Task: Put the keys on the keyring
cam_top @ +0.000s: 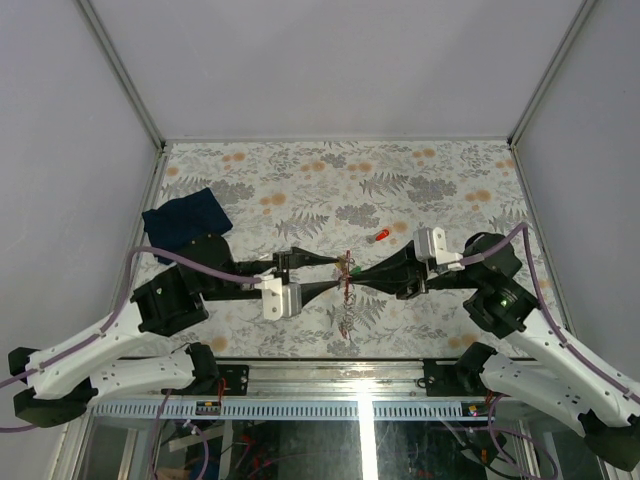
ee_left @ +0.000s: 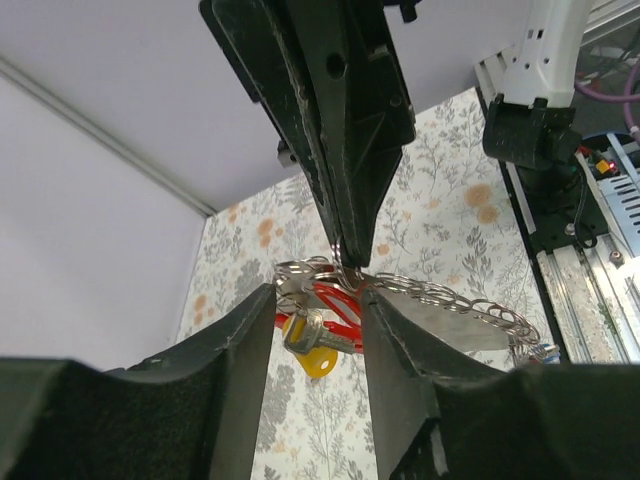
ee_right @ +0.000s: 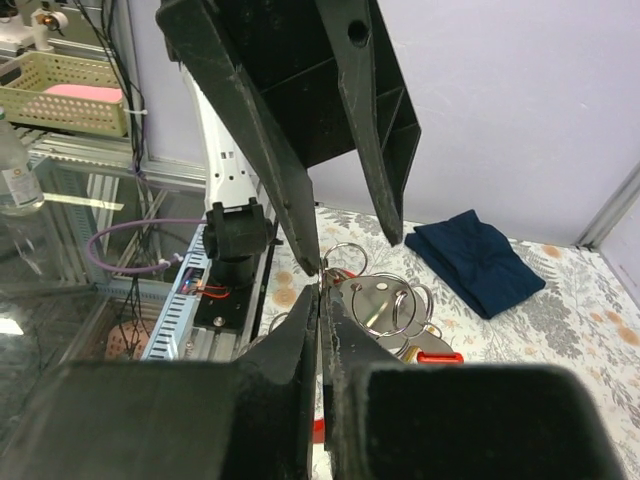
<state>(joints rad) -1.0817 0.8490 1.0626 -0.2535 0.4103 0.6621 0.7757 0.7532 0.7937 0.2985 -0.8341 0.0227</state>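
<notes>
The keyring hangs between both grippers above the table's middle. My right gripper is shut on its thin metal ring; its shut tip shows in the right wrist view. My left gripper is open, its fingers on either side of the red strap and a yellow-tagged key that hangs on the ring. The grey fob carries several rings. A metal chain hangs off the bundle. A red-tagged key lies on the table behind the grippers.
A folded dark blue cloth lies at the back left on the floral table cover. The metal rail and the arm bases run along the near edge. Grey walls enclose the other sides.
</notes>
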